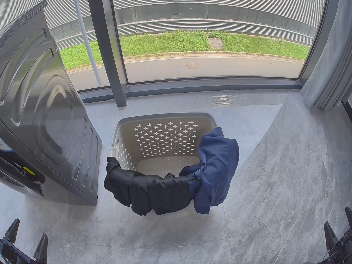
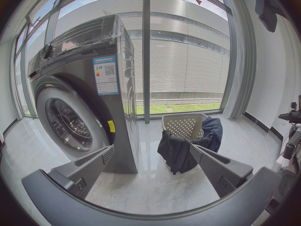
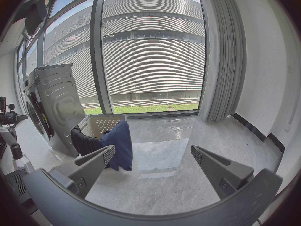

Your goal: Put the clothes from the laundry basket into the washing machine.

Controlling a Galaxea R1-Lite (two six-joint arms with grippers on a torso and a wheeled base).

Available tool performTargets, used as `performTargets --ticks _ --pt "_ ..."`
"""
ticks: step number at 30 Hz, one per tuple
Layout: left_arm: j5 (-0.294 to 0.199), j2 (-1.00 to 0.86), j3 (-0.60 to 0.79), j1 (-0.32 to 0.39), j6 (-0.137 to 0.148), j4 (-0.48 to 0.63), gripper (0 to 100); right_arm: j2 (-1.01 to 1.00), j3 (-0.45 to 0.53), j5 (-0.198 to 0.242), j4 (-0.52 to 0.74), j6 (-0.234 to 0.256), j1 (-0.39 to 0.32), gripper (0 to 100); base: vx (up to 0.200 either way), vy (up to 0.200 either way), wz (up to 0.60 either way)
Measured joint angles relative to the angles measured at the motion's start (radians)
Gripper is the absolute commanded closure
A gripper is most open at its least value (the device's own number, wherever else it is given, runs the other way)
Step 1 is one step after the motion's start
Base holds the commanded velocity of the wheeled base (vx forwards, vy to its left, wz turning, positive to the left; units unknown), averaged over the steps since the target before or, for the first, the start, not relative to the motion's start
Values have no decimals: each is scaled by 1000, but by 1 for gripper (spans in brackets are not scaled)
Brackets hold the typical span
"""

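Lowest in the head view, at the near edge of the floor (image 1: 275,187), sit the two grippers. Left gripper (image 1: 30,228) is at the near left corner, its fingers (image 1: 41,243) spread wide with only bare floor between them. The left wrist view shows the same wide gap (image 2: 152,151). Right gripper (image 1: 337,217) is at the near right corner, fingers likewise spread wide, which the right wrist view confirms (image 3: 152,151). Both are well apart from the laundry basket.

That laundry basket (image 1: 163,118) stands upright on the floor near the middle, a pale plastic tub with star-shaped holes in its walls. A black garment (image 1: 150,192) is draped over its near rim, from the near left corner toward the middle, hanging down the outside wall. A blue garment (image 1: 217,164) is draped over the near right corner and right rim, most of it hanging outside. The two garments touch along the near rim.

Just beside the basket, on its left, stands the washing machine (image 1: 44,110), dark grey, its ribbed side panel facing the basket. In the left wrist view its front shows a round drum opening (image 2: 67,123); the door seems to be swung open, though I cannot be sure from these angles.

Behind the basket runs a tall window (image 1: 205,37), with a grey curtain (image 1: 332,66) at the far right corner of the floor.
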Motion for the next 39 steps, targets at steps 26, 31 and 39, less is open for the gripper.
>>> performTargets --ticks 26,31,39 --pt "1 0 0 -1 -2 0 0 0 0 1 0 0 0 0 -23 15 0" --pt "0 0 0 -1 -2 0 0 0 0 1 0 0 0 0 0 200 0" --pt "1 0 0 -1 -7 -1 0 0 0 1 0 0 0 0 0 200 0"
